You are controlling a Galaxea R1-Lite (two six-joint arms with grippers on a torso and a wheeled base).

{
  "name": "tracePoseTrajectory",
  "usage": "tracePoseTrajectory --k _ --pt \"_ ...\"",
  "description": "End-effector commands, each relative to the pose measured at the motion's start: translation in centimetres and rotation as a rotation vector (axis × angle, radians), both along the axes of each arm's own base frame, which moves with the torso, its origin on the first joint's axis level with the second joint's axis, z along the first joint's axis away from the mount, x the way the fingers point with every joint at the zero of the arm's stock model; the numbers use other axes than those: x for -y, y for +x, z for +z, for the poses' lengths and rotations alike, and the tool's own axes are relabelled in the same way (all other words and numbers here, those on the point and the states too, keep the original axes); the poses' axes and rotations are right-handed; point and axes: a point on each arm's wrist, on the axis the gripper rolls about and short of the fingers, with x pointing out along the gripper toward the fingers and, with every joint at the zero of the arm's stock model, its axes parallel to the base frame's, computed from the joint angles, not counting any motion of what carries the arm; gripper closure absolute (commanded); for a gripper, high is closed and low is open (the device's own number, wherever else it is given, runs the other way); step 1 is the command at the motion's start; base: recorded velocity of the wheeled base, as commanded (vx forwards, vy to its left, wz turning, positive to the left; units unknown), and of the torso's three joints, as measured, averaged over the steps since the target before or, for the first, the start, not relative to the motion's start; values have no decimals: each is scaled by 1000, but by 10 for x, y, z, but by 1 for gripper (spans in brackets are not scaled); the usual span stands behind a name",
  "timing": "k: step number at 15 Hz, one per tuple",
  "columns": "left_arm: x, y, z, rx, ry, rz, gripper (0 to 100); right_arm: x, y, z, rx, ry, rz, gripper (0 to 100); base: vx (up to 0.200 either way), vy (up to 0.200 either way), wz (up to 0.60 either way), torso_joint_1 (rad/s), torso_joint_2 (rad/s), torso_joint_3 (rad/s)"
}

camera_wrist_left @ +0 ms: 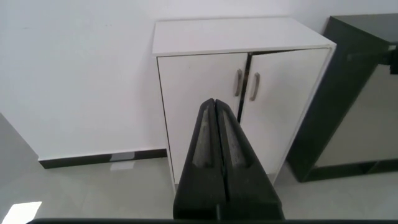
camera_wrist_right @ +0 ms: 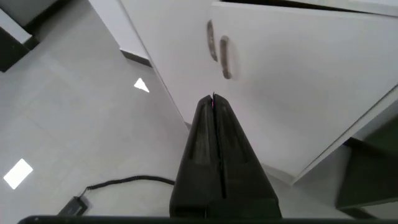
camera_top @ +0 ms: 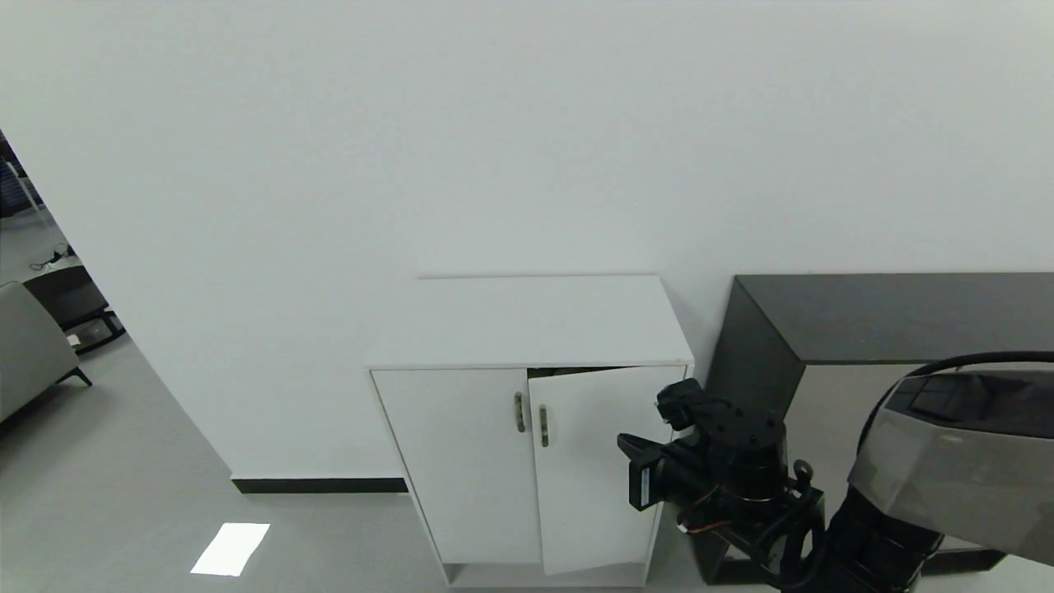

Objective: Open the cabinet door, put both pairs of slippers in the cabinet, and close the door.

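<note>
One cabinet (camera_top: pixel 535 329) stands against the plain white wall (camera_top: pixel 494 123). It is a boxy unit of smooth, matte white board with a flat rectangular top. It has two tall rectangular doors, and each carries one slim vertical bar handle of dull metal.

The left door (camera_top: pixel 457 461) lies flush. The right door (camera_top: pixel 593 469) stands slightly ajar, with a thin dark wedge of gap showing along its top edge. The two handles (camera_top: pixel 520 412) (camera_top: pixel 543 426) sit side by side at the middle seam.

There are two pincers, both black, each with two long flat tapering fingers. The left pincer (camera_wrist_left: pixel 215 106) has its fingers pressed tight together and holds nothing. The cabinet front lies straight ahead of its tips and well apart from them.

The right pincer (camera_wrist_right: pixel 213 99) is also closed on nothing, its fingers meeting in a narrow point. The ajar door is near, just ahead of that point, and the pair of handles is a little beyond the tips.

One dark table (camera_top: pixel 889 317), a smooth, angular slab, stands beside the cabinet on the right pincer's outer side. The floor (camera_top: pixel 123 494) below both pincers is grey and glossy. One bright four-sided light patch (camera_top: pixel 231 548) lies on it, and one thin black cable (camera_wrist_right: pixel 118 183) trails beneath the right pincer.
</note>
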Motion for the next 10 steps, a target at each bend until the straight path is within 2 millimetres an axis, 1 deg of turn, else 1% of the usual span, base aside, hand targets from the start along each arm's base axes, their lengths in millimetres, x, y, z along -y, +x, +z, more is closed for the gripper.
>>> tracePoseTrajectory --k 1,2,3,7,8,10 --pt "0 0 0 -1 0 0 100 -3 -1 -14 -29 -25 8 100 200 0 0 7 7 -2" --pt "0 0 0 -1 0 -1 100 -4 -1 -17 -35 -30 10 100 200 0 0 7 7 2" --pt "0 0 0 -1 0 -1 100 -6 -2 -26 -54 -47 16 100 200 0 0 2 2 -2" --pt "0 0 0 -1 0 -1 100 -10 2 -50 -97 -88 17 100 200 0 0 2 0 1" --pt "0 0 0 -1 0 -1 100 -13 9 -62 -121 -112 13 100 0 0 0 0 0 0" --pt "0 0 0 -1 4 -3 100 -18 26 -65 -145 -131 -7 100 0 0 0 0 0 0"
